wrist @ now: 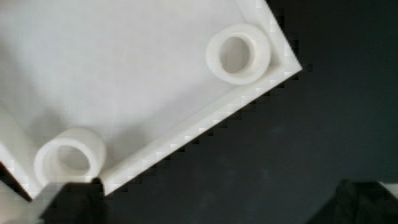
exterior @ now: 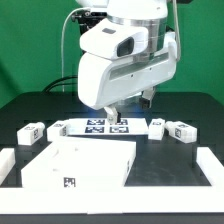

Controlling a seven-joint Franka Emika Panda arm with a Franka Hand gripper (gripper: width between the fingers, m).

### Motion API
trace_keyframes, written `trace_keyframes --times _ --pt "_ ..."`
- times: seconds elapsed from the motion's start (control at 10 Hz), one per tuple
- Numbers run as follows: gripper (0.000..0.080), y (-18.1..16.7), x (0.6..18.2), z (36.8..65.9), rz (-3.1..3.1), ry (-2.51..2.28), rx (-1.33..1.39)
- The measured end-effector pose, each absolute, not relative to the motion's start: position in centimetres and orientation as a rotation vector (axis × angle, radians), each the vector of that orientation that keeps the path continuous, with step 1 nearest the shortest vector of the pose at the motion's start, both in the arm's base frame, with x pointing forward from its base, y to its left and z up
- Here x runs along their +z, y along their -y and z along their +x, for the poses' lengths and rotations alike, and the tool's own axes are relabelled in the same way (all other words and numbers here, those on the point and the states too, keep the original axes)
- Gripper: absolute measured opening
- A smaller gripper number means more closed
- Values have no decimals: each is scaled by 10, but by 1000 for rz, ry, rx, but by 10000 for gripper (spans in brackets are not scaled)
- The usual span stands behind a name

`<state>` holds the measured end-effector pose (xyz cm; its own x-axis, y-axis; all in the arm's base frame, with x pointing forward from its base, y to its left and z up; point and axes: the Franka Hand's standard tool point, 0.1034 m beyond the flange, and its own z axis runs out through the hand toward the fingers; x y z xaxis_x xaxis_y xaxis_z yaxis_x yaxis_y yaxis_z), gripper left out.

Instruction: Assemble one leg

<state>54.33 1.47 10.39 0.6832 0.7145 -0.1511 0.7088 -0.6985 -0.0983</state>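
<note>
In the exterior view, the arm (exterior: 120,55) hangs over the marker board (exterior: 98,127) with its jaws low above the board's middle. From here I cannot tell how they stand. One leg (exterior: 182,131) lies loose on the bench (exterior: 30,100) at the exterior view's right, with another (exterior: 157,123) just beside it and two more (exterior: 30,132) at the left. The panel (exterior: 80,165) lies in front, apart from them all.

In the wrist view, the jaws are apart and empty, their dark fingertips (wrist: 71,200) at the picture's edge. Below is a corner of the panel (wrist: 125,80). Both sockets (wrist: 240,52) in sight are empty.

I judge the task barely begun: no leg is gripped, and picking, carrying and seating one all remain.
</note>
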Motion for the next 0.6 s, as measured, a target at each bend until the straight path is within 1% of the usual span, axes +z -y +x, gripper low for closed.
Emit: trace_keyframes --times 0.6 --pt "650 -15 104 543 -2853 1207 277"
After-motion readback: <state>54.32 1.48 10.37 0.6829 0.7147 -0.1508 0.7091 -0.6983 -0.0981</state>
